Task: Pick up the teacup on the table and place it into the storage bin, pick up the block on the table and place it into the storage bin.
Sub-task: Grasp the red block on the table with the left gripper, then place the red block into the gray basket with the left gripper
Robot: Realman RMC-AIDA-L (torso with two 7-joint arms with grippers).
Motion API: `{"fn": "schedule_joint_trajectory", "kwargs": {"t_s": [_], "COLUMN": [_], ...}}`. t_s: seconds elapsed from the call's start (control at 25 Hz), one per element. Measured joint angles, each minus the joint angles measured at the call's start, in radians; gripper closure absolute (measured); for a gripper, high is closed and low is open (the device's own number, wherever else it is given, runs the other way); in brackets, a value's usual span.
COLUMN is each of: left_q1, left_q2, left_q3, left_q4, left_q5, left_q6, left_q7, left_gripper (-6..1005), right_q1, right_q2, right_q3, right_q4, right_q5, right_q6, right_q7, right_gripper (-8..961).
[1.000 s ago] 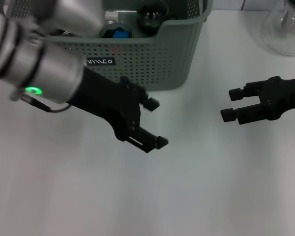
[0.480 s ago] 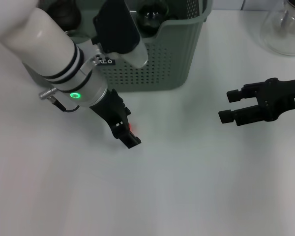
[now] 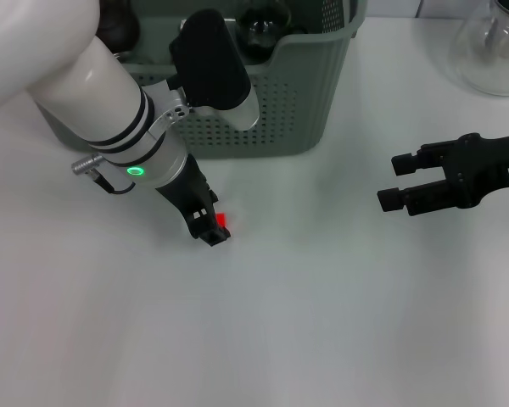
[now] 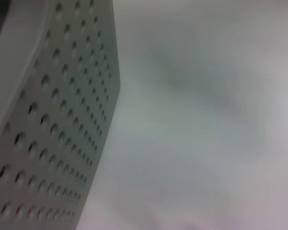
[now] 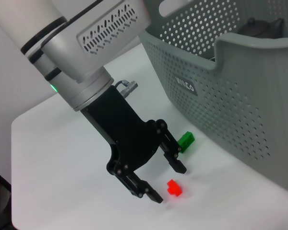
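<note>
A small red block (image 3: pixel 222 220) (image 5: pixel 174 188) lies on the white table in front of the storage bin (image 3: pixel 263 102) (image 5: pixel 240 96). My left gripper (image 3: pixel 209 227) (image 5: pixel 167 182) points down over it, open, with the red block low between its fingertips and not gripped. A green block (image 5: pixel 186 140) rests closer to the bin wall, behind the left fingers; the arm hides it in the head view. Dark rounded items (image 3: pixel 259 24) lie inside the bin; I cannot tell whether one is the teacup. My right gripper (image 3: pixel 392 180) hovers open at the right.
A clear glass flask (image 3: pixel 492 42) stands at the far right corner. The left wrist view shows only the bin's perforated wall (image 4: pixel 48 120) and bare table (image 4: pixel 206 120). The white table (image 3: pixel 322 322) stretches toward the front.
My left arm has swung back toward the bin and turned its gripper downward over the red block, which now shows beside the fingers. The right arm has hardly moved.
</note>
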Motion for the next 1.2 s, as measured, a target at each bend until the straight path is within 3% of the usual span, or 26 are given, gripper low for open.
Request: {"fn": "schedule_joint_trajectory", "kwargs": {"t_s": [0.36,0.68,0.92,1.2], "left_q1": [-0.003,-0.006,-0.008,-0.005], "left_q2": [0.000,0.001,0.002,0.000], "left_q3": [0.051,0.052,0.052,0.052], "left_q4": [-0.024,-0.034,-0.040,-0.004], "left_q5": [0.005,0.006,0.011,0.030], "left_q6": [-0.044,-0.045,-0.048,-0.038], "left_q7": [-0.012,-0.012,-0.015,-0.049], "left_gripper": [562,555,613,782], "right_q1": [0.000,0.000,0.000,0.000], "right_q2": [-0.001,-0.002,-0.002,-0.002], "right_q3": [-0.001,0.000,0.000,0.002], "right_q4": [0.000,0.000,0.000,0.000], "right_q5": [0.000,0.000,0.000,0.000], "right_q6": [0.006,0.007,0.008,0.008], "right_q7": [0.000,0.000,0.000,0.000], "right_gripper": [116,116,116,116]}}
